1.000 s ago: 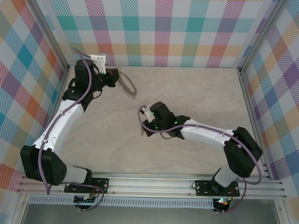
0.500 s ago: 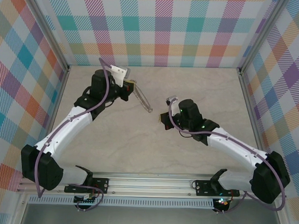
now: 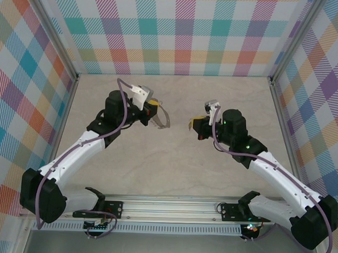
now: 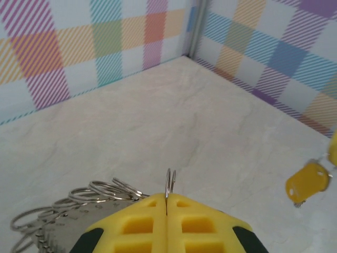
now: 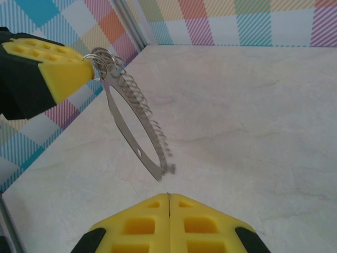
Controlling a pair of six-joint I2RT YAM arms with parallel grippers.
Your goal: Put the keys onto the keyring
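Pastel plaid walls (image 3: 183,32) enclose a pale marbled tabletop (image 3: 167,171), aluminium rail (image 3: 172,207) along its near edge.

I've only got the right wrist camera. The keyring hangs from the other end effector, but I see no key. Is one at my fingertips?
Observer: Yes. The left wrist view shows a yellow-headed key hanging from the right end effector at the frame's edge.
Operator: Are the arms touching?
Observer: No. From above, bare table separates the keyring from the right end effector.
Operator: What's the left one pinching?
Observer: The left end effector, shut, pinches one small split ring edge-on.
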